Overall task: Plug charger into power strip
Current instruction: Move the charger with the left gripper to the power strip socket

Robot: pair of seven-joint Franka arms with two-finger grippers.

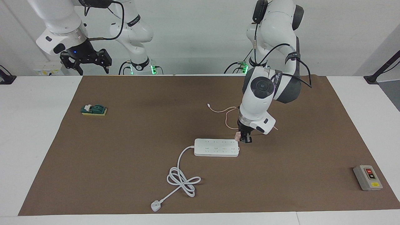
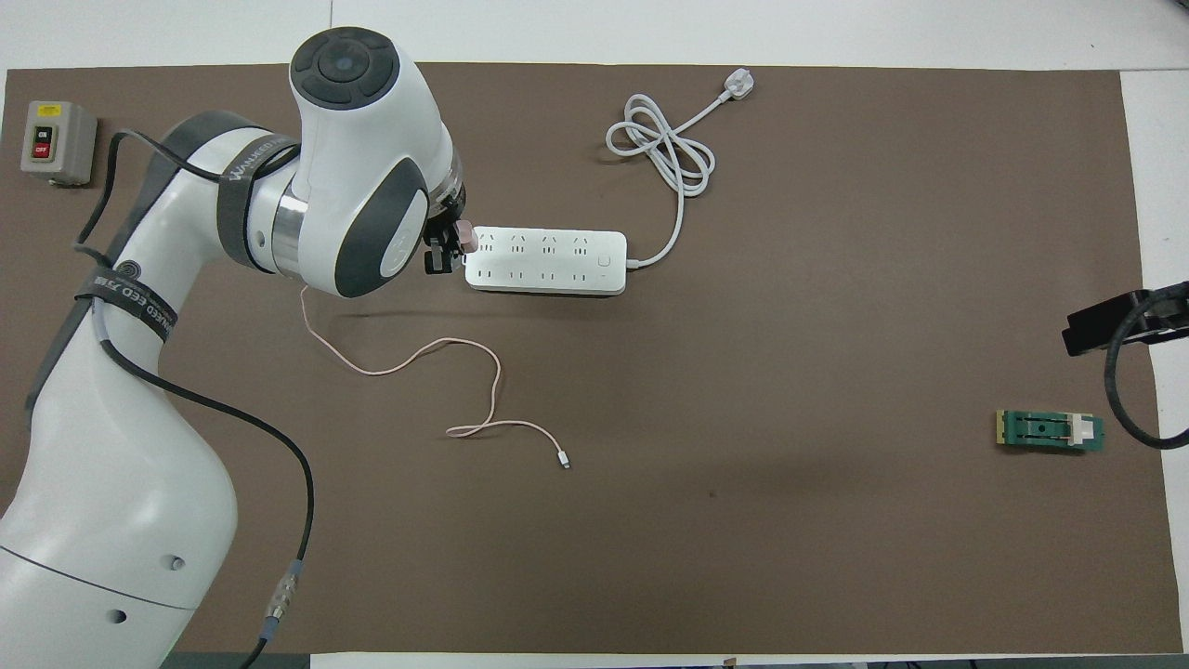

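My left gripper (image 1: 245, 138) (image 2: 450, 247) is shut on the pale pink charger (image 1: 237, 136) (image 2: 467, 239), holding it low in the air at the end of the power strip (image 1: 216, 147) (image 2: 545, 260) toward the left arm's side. The white strip lies flat in the middle of the brown mat, sockets up. From the charger, the thin pink cable (image 1: 229, 117) (image 2: 418, 353) trails over the mat, nearer to the robots than the strip. My right gripper (image 1: 86, 61) waits open, raised over the mat's edge at the right arm's end.
The strip's thick white cord (image 1: 182, 181) (image 2: 664, 153) coils farther from the robots and ends in a white plug (image 1: 155, 205) (image 2: 738, 86). A grey button box (image 1: 367, 177) (image 2: 56, 141) sits at the left arm's end. A green block (image 1: 93, 110) (image 2: 1050, 431) lies at the right arm's end.
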